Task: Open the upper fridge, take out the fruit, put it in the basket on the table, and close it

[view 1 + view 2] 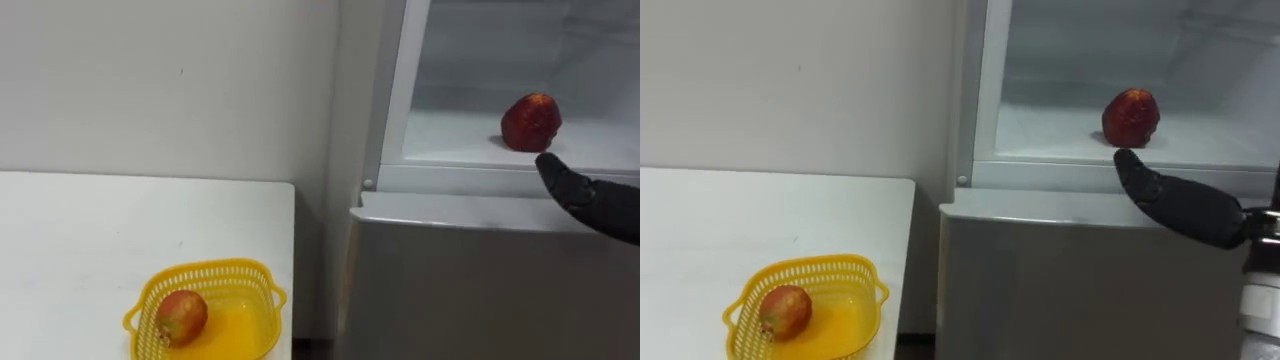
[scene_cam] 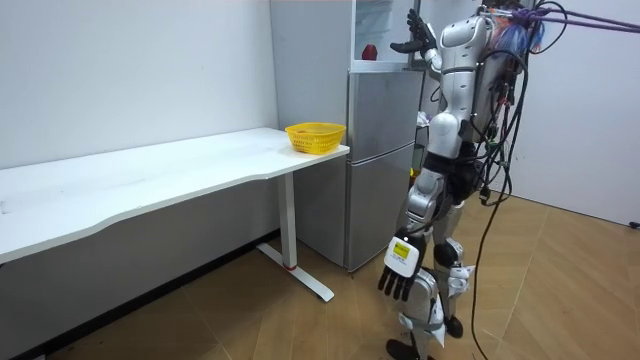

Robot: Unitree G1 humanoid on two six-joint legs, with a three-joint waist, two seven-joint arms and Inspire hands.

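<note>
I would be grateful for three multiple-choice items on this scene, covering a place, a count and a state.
1. Where does the yellow basket stand?
A. on the white table
B. on the floor
C. on a chair

2. How many fruits lie in the basket?
A. none
B. one
C. three

3. How is the right robot hand by the red fruit on the upper fridge shelf?
A. shut on it
B. shut, holding nothing
C. open, fingers straight toward it

Answers:
1. A, the basket sits on the tabletop near its edge.
2. B, a single fruit lies in it.
3. C, the fingers point at the red fruit and are not curled round it.
</note>
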